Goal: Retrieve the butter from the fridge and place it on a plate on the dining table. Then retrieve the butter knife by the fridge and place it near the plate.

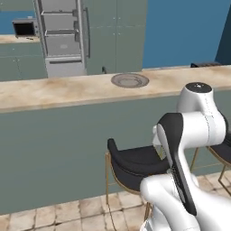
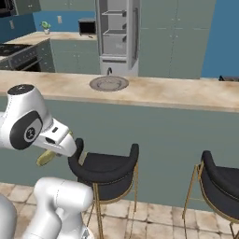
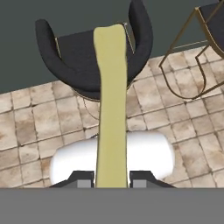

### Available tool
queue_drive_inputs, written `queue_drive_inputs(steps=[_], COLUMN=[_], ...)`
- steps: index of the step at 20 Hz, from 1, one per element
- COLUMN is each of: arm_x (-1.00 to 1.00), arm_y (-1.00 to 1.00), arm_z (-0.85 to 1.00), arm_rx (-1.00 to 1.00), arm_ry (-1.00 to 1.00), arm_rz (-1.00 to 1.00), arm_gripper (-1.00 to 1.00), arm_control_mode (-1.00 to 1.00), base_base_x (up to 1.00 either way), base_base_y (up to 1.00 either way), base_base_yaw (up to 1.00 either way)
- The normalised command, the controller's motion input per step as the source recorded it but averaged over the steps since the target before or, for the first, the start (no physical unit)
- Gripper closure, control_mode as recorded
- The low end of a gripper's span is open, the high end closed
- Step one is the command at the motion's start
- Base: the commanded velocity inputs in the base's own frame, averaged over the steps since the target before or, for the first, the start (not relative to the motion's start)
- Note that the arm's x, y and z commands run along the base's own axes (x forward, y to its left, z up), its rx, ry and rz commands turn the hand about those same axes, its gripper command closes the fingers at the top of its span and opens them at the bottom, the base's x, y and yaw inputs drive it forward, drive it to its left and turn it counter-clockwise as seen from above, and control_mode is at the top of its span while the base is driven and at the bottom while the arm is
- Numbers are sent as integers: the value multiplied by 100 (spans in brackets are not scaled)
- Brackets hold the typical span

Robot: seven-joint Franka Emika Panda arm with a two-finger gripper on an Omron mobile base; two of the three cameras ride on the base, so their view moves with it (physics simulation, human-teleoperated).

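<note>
1. One gripper (image 3: pixel 112 181) is clamping the butter (image 3: pixel 112 105) between its two dark fingertips (image 3: pixel 83 180); in the hand view the pale yellow stick is running up from the jaws, over a tiled floor (image 3: pixel 26 131).
2. In the right base view the butter's end is showing just under the white wrist, low beside the arm.
3. Black gold-legged stools (image 2: pixel 105 172) are standing directly ahead, one of them lying under the butter in the hand view and sitting between the arm and the counter front.
4. Beyond the stools, the dining table (image 1: pixel 54 92) is spanning both base views, its grey-green front facing the robot.
5. On its marbled top the plate (image 1: pixel 130 80) is sitting bare, well apart from the butter.
6. Farthest back, the fridge (image 1: pixel 63 36) is standing open, grey shelves showing; a small oven (image 1: pixel 25 28) is sitting to its left.
</note>
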Motion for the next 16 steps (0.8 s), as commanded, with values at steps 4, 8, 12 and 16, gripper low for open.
queue_drive_inputs(steps=[4, 8, 12, 16], arm_x=[0, 0, 0, 0], arm_y=[0, 0, 0, 0], arm_z=[0, 0, 0, 0], arm_rx=[0, 0, 0, 0], arm_ry=[0, 0, 0, 0], arm_rz=[0, 0, 0, 0], arm_gripper=[100, 100, 100, 100], arm_control_mode=[100, 100, 100, 100], base_base_x=[27, 38, 21, 24], base_base_y=[-57, -33, 1, 18], base_base_yaw=[8, 4, 0, -2])
